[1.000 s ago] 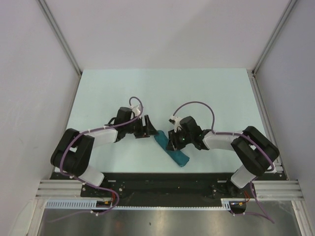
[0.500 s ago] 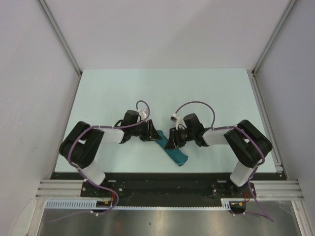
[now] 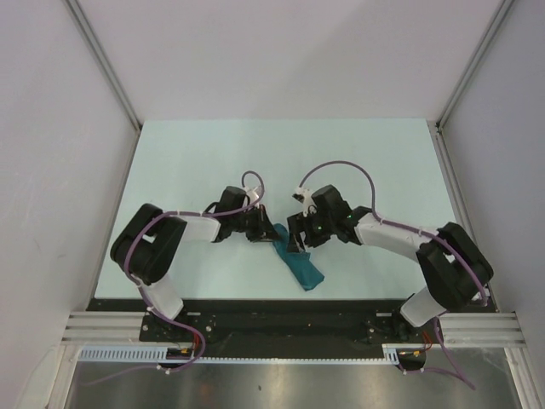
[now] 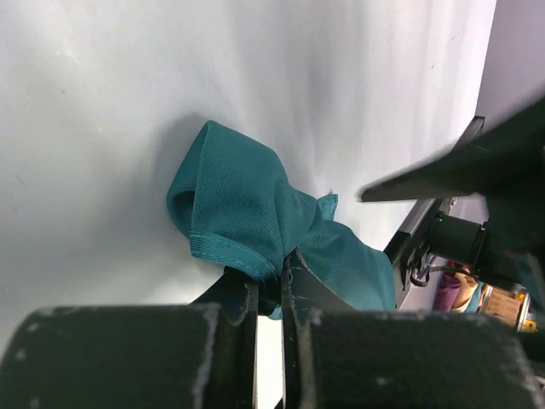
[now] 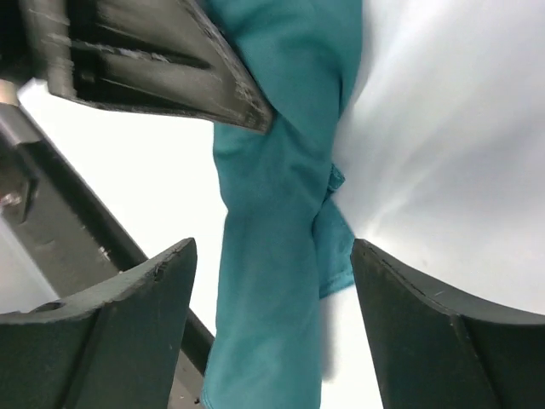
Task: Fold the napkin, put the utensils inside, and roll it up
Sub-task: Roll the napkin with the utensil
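No writing, label, brand, number or sign can be read in any view. The napkin is plain cloth without print or tag, and the table carries no legible mark.

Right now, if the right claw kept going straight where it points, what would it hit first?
Probably the napkin, which lies between the open fingers of the right gripper. Just beyond it the left gripper pinches the same cloth, though depth is hard to judge.
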Available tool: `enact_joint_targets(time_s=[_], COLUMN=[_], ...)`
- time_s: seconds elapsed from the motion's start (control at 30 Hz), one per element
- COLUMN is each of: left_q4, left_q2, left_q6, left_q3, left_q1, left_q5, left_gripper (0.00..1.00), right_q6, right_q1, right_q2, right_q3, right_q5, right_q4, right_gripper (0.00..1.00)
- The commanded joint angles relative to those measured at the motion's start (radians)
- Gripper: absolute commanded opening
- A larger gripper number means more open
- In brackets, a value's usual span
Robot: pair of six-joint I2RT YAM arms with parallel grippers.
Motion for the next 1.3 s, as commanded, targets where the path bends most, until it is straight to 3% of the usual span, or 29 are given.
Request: enact_joint_targets(time_s=[0.0,0.2,0.3,0.5,0.67,0.83,1.03,1.17,1.27], left_q4=[-0.034,-0.054,-0.06,-0.08,-0.085,-0.077,-0.085,-0.1,-0.103], left_q2=[0.005,0.008,0.008,-0.001,0.002,-0.003,-0.017,-0.041,-0.067], left_q6=[0.025,0.033,0.033,0.041,0.041,0.037,0.031,0.027,0.021], left_q3=[0.045,0.052,0.055,0.066,0.075,0.086,0.101,0.104,0.092], left_q1=[-0.01,-0.01,-0.01,-0.01,-0.01,-0.01,-0.008,0.016,0.056], left_q5=[0.01,0.007,0.007,0.0,0.002,0.013,0.004,-0.019,-0.032], left_gripper=[0.01,0.01,0.01,0.01,0.02,0.08,0.28,0.51,0.6], right_q6=[-0.06,-0.049,-0.052,-0.091,-0.102,-0.085,-0.059,-0.008,0.016], right_q1=[0.14,0.406,0.484,0.567,0.572,0.53,0.437,0.331,0.283], right_q2=[-0.114,-0.058,0.012,0.14,0.188,0.203,0.16,0.102,0.073], right_q3=[0.105,0.159,0.18,0.211,0.206,0.173,0.093,0.019,-0.015], right_q5=[0.408,0.858,0.995,1.1,1.114,1.077,0.869,0.628,0.621], right_q4=[-0.178,-0.212,-0.213,-0.204,-0.189,-0.174,-0.093,-0.031,-0.025], right_gripper=[0.79,0.78,0.77,0.72,0.62,0.59,0.56,0.55,0.55])
